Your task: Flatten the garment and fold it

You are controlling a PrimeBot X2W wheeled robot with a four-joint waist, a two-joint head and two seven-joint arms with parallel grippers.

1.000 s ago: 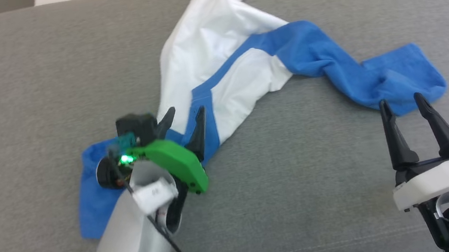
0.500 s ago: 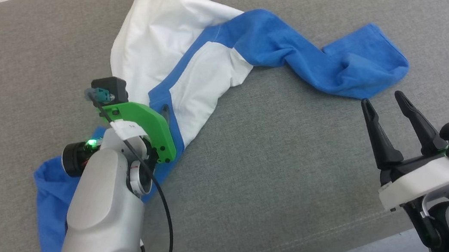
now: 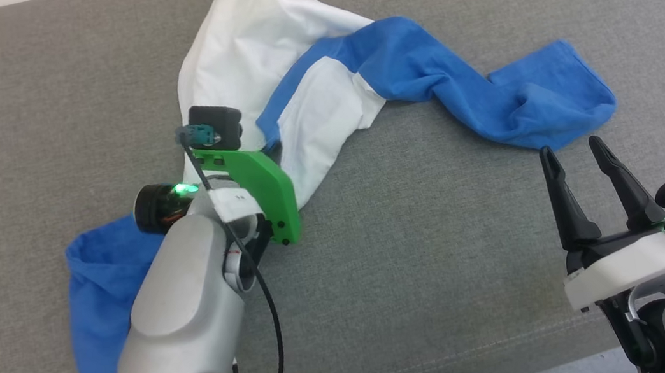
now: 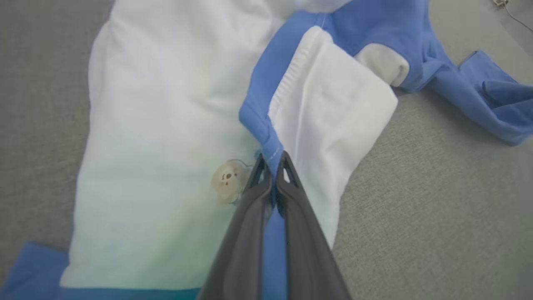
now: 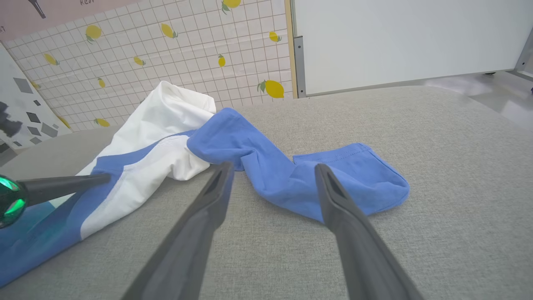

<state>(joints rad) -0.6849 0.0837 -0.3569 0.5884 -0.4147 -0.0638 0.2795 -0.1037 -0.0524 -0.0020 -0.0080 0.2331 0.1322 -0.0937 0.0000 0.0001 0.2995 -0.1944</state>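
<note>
One pinch: my left gripper (image 4: 272, 161) clamps the collar (image 4: 254, 104) of the shirt (image 3: 226, 59) to spread it; right gripper (image 3: 572, 150) hangs wide, empty.

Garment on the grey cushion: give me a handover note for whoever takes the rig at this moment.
Left gripper: shut on the garment's blue collar edge, beside the bear patch.
Right gripper: open, empty, just short of the blue sleeve end.
Garment: bunched and twisted on the cushion.
Done: collar gripped. Left: flatten, then every fold.
</note>
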